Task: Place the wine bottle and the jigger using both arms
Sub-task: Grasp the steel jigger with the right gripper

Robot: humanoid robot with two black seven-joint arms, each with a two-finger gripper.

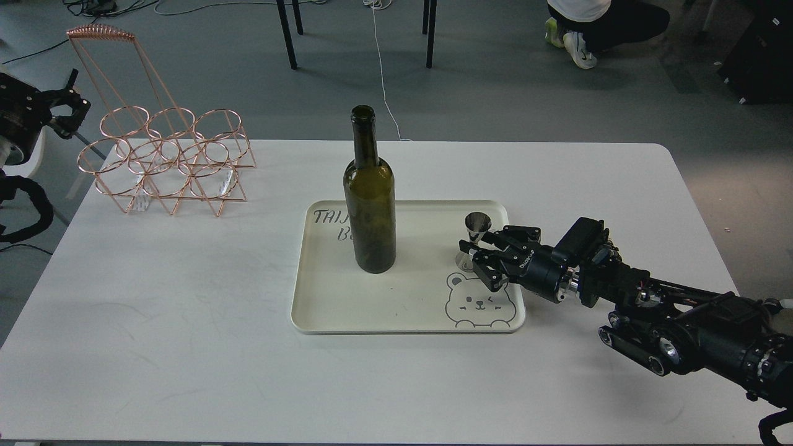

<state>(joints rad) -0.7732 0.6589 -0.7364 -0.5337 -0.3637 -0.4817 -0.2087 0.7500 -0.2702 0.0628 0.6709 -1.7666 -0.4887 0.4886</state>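
Jigger (476, 240) between right hand (477, 255) fingers

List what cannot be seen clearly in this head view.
- Lower cone of the jigger: hidden behind the right gripper, so the grip cannot be confirmed.
- Left gripper: at the left edge, dark and small; jaws cannot be told apart.
- Tray lettering: partly covered by the wine bottle.

Bright even overhead light, soft faint shadows, sharp focus, no glare.

Cream tray (322, 313), copper wire rack (167, 161), white table (186, 359)
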